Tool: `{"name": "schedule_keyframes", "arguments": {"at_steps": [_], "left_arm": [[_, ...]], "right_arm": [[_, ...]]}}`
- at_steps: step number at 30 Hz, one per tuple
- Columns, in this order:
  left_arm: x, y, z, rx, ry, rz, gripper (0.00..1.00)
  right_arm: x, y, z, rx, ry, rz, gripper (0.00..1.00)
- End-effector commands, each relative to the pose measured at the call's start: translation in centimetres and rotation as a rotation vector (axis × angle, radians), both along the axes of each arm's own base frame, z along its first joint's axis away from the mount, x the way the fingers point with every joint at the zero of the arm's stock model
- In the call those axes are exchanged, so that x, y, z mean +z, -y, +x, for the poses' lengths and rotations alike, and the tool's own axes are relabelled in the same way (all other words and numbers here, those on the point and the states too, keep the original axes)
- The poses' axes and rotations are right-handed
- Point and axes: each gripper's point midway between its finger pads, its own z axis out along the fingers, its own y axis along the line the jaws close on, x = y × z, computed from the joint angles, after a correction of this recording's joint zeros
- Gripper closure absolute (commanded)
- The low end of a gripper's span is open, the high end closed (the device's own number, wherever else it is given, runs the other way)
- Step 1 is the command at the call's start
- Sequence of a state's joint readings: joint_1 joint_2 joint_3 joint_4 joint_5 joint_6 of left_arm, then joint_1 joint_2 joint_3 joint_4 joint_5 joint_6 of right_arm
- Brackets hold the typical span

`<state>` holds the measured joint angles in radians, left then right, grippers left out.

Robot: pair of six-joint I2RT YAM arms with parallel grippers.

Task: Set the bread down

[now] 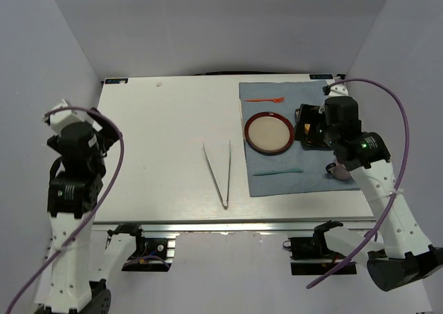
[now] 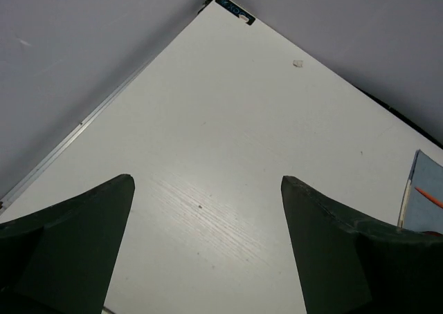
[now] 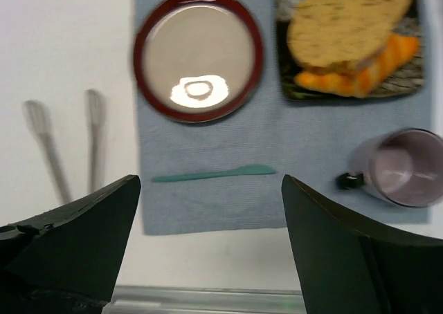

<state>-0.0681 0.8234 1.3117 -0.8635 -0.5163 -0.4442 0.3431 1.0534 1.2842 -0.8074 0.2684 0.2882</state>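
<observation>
Currently the squarish golden-yellow bread slice [image 3: 342, 27] lies on orange pastry pieces [image 3: 387, 58] in the dark rectangular tray [image 3: 285, 65], just right of the round red-rimmed plate [image 3: 138, 44] on the blue cloth mat [image 3: 311, 141]. The right gripper [image 3: 208, 182] hangs above the mat, jaws spread wide, holding nothing. The left gripper [image 2: 208, 179] is likewise wide and empty over the white table [image 2: 242, 120].
</observation>
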Motion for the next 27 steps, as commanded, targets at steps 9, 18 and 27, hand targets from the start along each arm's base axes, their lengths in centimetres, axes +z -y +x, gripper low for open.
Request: {"name": "schedule_keyframes", "arguments": {"at_steps": [9, 18, 27], "left_arm": [[0.0, -0.4, -5.7, -0.032, -0.051, 0.050, 0.02], [0.3, -1.6, -7.4, 0.021, -0.048, 0.098, 0.02], [-1.9, -0.1, -7.8, -0.066, -0.091, 0.055, 0.02]], "right_arm": [[1.9, -13.9, -4.1, 0.448, 0.047, 0.302, 0.10], [-3.1, -21.6, -5.3, 0.396, -0.140, -0.004, 0.11], [-8.8, -22.2, -7.6, 0.419, -0.222, 0.038, 0.11]]}}
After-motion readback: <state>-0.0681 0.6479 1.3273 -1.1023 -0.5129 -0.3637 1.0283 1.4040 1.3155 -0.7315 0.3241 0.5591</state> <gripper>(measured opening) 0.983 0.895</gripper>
